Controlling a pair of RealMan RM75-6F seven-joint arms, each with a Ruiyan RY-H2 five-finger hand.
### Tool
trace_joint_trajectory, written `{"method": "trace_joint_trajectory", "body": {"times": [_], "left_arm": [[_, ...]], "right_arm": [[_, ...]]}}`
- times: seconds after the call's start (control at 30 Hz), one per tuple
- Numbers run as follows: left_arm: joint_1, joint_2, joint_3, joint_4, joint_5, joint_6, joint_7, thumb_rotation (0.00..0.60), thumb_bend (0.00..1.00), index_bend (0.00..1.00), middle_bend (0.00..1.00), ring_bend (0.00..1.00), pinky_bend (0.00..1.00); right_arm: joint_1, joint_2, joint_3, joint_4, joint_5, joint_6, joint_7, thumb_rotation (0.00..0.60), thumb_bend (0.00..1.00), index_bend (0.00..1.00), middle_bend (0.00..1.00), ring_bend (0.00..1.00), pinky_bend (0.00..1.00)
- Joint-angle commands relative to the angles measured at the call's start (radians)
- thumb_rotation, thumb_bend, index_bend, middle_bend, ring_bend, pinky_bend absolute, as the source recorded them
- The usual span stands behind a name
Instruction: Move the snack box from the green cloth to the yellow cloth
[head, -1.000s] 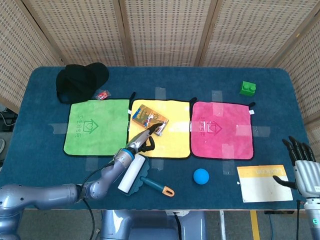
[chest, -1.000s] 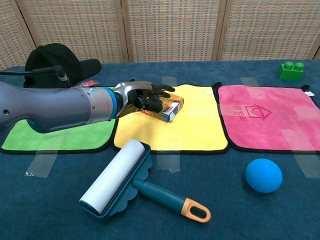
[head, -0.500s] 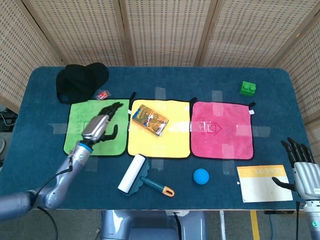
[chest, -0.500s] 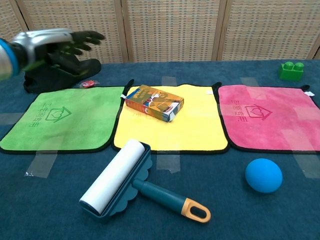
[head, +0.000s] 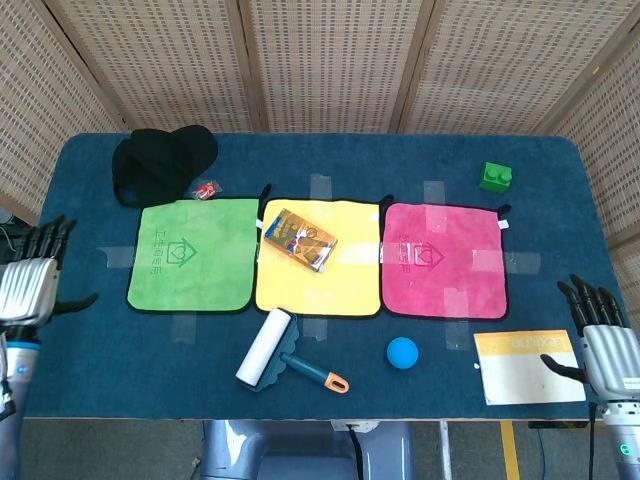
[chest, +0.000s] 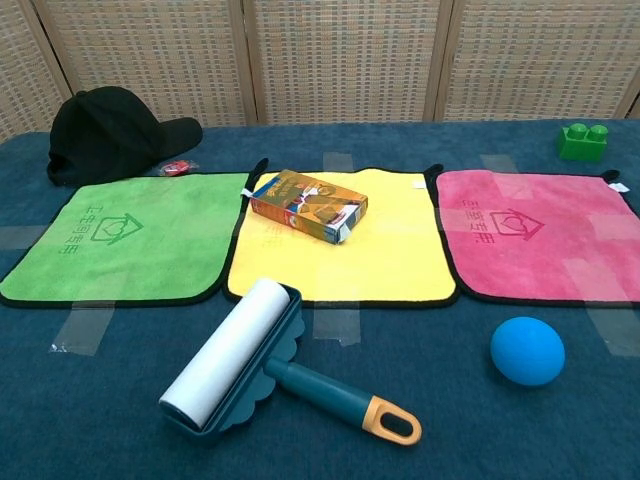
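Note:
The snack box (head: 299, 239) (chest: 308, 205) lies flat on the yellow cloth (head: 345, 280) (chest: 385, 255), near its upper left corner. The green cloth (head: 195, 255) (chest: 120, 235) beside it is bare. My left hand (head: 30, 283) hangs at the far left edge of the head view, off the table's side, fingers spread and holding nothing. My right hand (head: 605, 340) is at the far right edge near the table's front corner, fingers spread and empty. Neither hand shows in the chest view.
A lint roller (head: 268, 347) (chest: 240, 355) lies in front of the yellow cloth. A blue ball (head: 402, 352) (chest: 527, 350), a pink cloth (head: 445, 258), a yellow card (head: 528, 366), a green brick (head: 495, 177), a black cap (head: 160, 162) and a small red packet (head: 206, 189) are around.
My left hand let go of the snack box on the yellow cloth, then pulled back over the green cloth and out to the table's left side. The box stays put.

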Motion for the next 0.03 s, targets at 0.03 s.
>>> {"method": "trace_joint_trajectory", "body": {"times": [0.03], "left_arm": [[0.102, 0.040, 0.055, -0.053, 0.015, 0.079, -0.002, 0.600, 0.00, 0.00, 0.00, 0.00, 0.00]], "right_arm": [[0.002, -0.007, 0.002, 0.007, 0.001, 0.000, -0.007, 0.600, 0.00, 0.00, 0.00, 0.00, 0.00]]}}
